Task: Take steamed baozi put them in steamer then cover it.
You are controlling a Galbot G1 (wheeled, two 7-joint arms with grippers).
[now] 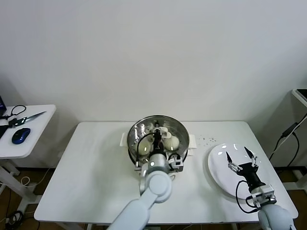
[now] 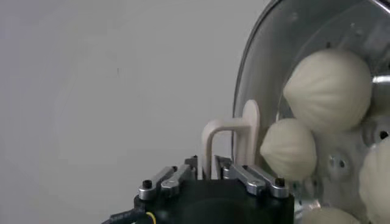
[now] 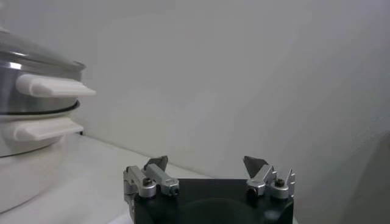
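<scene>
The cover (image 1: 156, 139) is being set on the steamer (image 1: 135, 132), over the baozi (image 2: 329, 88). Its handle (image 2: 228, 143) is sitting between the left hand's (image 1: 160, 134) narrow fingers; letting go is probably next. The right hand (image 1: 240, 155) is being held wide over the plate (image 1: 217, 167).

I see my left claw (image 1: 160, 139) reaching forward, its narrow jaws around a white handle, while my right claw (image 1: 240, 157) waits low, jaws spread wide.
</scene>
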